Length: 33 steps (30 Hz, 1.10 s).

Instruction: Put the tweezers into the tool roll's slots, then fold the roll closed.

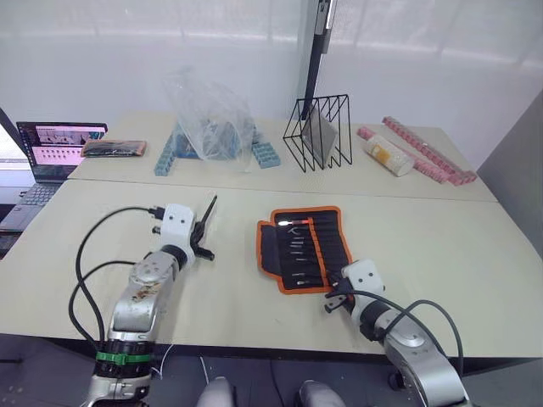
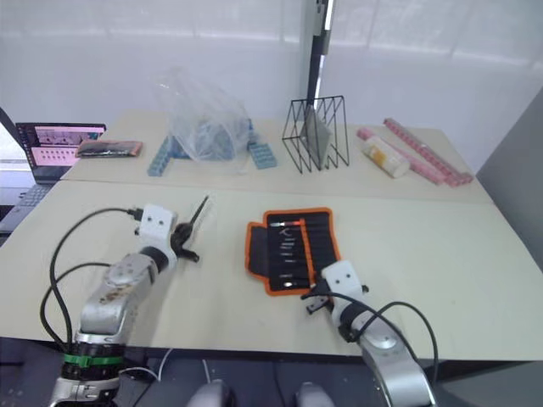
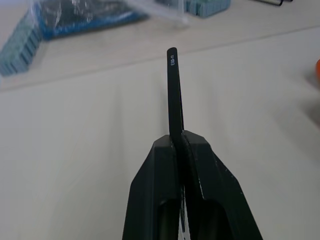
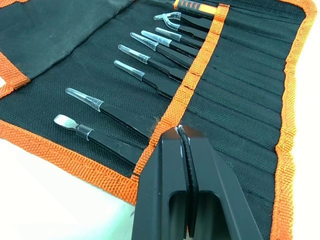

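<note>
Tool roll (image 1: 304, 248) open flat at table (image 1: 475, 254) centre, near corner hidden behind right gripper (image 4: 181, 135), fingers pressed together over a slot (image 4: 240, 107). Left, well apart: left gripper (image 3: 178, 142) clamped on one tweezers (image 3: 173, 90), blunt end pointing far.

Lying open right of centre on the beige tabletop (image 1: 475, 246): tool roll (image 1: 304, 247). Sitting along the far side: laptop (image 1: 53, 153), plastic bag (image 1: 212, 119), wire rack (image 1: 321, 131), pink strips (image 1: 428, 148).
</note>
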### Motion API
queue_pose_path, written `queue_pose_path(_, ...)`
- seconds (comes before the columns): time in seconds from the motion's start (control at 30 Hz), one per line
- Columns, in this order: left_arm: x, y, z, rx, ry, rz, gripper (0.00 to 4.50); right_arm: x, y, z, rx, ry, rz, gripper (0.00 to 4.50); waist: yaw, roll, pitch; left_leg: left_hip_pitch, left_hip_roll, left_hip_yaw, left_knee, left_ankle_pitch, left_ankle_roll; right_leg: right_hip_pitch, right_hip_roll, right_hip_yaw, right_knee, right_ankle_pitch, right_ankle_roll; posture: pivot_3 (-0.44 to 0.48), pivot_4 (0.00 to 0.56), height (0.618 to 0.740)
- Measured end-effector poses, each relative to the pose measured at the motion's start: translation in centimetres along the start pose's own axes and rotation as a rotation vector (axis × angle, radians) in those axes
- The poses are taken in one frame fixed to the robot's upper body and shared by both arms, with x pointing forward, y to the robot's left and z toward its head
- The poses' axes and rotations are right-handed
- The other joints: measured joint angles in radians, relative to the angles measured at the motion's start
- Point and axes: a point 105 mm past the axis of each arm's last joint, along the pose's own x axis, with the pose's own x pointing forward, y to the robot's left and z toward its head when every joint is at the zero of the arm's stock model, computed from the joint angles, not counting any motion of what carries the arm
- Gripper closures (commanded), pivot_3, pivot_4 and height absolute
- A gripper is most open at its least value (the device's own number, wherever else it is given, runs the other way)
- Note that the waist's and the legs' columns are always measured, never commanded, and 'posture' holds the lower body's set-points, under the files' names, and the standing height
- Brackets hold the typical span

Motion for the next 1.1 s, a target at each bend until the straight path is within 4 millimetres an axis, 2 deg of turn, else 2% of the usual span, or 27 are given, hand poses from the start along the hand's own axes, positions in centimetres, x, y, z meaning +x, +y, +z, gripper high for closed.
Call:
queue_pose_path(0.07, -0.2, -1.9, 2.0, 0.012, -0.041, -0.157, 4.48, 0.0, 0.0, 0.0, 0.0, 0.0, 0.0, 4.5, 0.0, 0.0, 0.0, 0.0, 0.0, 0.0, 0.0, 0.0, 0.0, 0.0, 0.0, 0.0, -0.001, 0.0, 0.0, 0.0, 0.15, 0.684)
queue_pose_path(0.13, -0.4, -4.4, 3.0, 0.023, -0.043, -0.336, 4.48, 0.0, 0.0, 0.0, -0.001, -0.001, 0.001, 4.5, -0.001, 0.001, 0.001, 0.001, 0.0, 0.0, -0.001, 0.0, 0.0, 0.0, 0.0, 0.0, -0.001, 0.0, 0.0, 0.0, 0.15, 0.684)
queue_pose_path(0.2, -0.5, -6.8, 3.4, 0.032, -0.012, -0.503, 4.48, 0.0, 0.0, 0.0, -0.001, -0.001, 0.002, 4.5, -0.001, 0.001, 0.001, 0.001, 0.0, 0.0, -0.001, 0.0, 0.0, 0.0, 0.0, 0.0, -0.001, 0.0, 0.0, 0.0, 0.15, 0.684)
queue_pose_path(0.33, -0.5, -9.7, 3.3, 0.105, 0.081, -0.707, 4.48, 0.0, 0.2, 0.1, -0.001, -0.004, 0.005, 4.5, -0.006, 0.001, 0.001, 0.001, 0.0, 0.0, -0.002, 0.0, 0.0, 0.0, 0.001, 0.0, -0.002, 0.0, 0.0, 0.0, 0.15, 0.684)
queue_pose_path(0.67, -0.5, -10.2, 0.3, 0.302, 0.377, -0.879, 4.48, -0.6, 0.4, 0.1, 0.024, -0.014, -0.043, 4.5, -0.001, 0.002, 0.004, -0.002, 0.0, 0.0, -0.005, 0.0, 0.0, -0.002, 0.002, 0.001, -0.004, -0.001, 0.0, 0.0, 0.15, 0.684)
queue_pose_path(0.87, -0.1, -11.5, 0.7, 0.398, 0.401, -0.959, 4.48, -0.9, 0.5, 0.0, 0.039, -0.017, -0.071, 4.5, 0.004, 0.001, 0.005, -0.003, 0.0, 0.0, -0.005, 0.0, 0.0, -0.002, 0.002, 0.001, -0.006, -0.001, 0.0, 0.0, 0.15, 0.684)
queue_pose_path(1.1, 0.7, -11.9, 0.7, 0.475, 0.443, -0.98, 4.48, -1.0, 0.6, 0.0, 0.049, -0.017, -0.087, 4.5, 0.004, 0.002, 0.006, -0.003, 0.0, 0.0, -0.005, 0.0, 0.0, -0.002, 0.002, 0.001, -0.006, -0.001, 0.0, 0.0, 0.15, 0.684)
